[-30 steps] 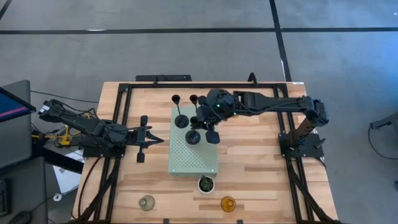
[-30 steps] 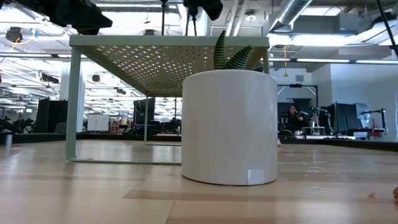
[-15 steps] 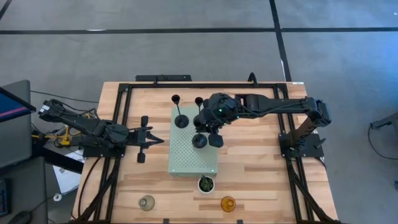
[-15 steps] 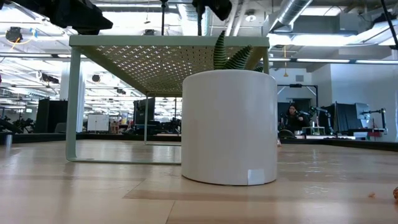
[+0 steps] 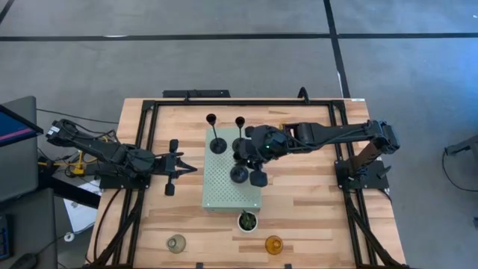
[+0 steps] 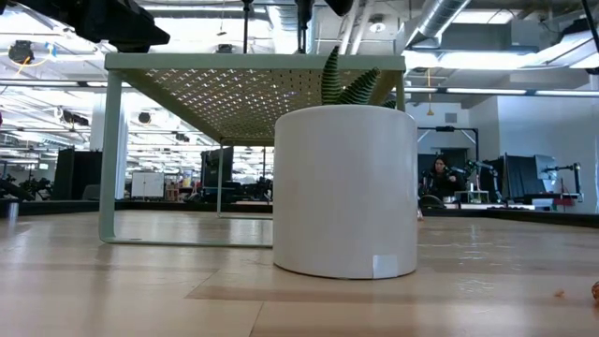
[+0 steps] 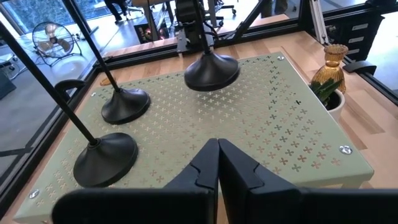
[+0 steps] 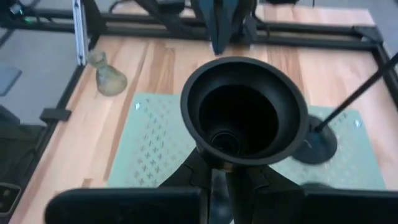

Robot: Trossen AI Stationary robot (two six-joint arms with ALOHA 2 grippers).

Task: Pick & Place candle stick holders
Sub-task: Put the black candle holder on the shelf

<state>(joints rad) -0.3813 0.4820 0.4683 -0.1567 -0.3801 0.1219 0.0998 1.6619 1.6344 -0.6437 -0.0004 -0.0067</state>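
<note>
right pincer (image 5: 246, 158) clamped on a black candle stick holder (image 5: 240, 173), its base still above the green perforated board (image 5: 224, 193) beside two others: placing step; next, i judge, lower it, release and lift straight off; left pincer (image 5: 181, 168) shut, idle beside the board.

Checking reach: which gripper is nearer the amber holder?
Right. The right gripper is over the green board, up-table from the amber holder. The left gripper is off the board's left edge, farther away.

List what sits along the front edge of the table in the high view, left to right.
Clear-grey glass holder → small green plant in its pot → amber glass holder.
</note>
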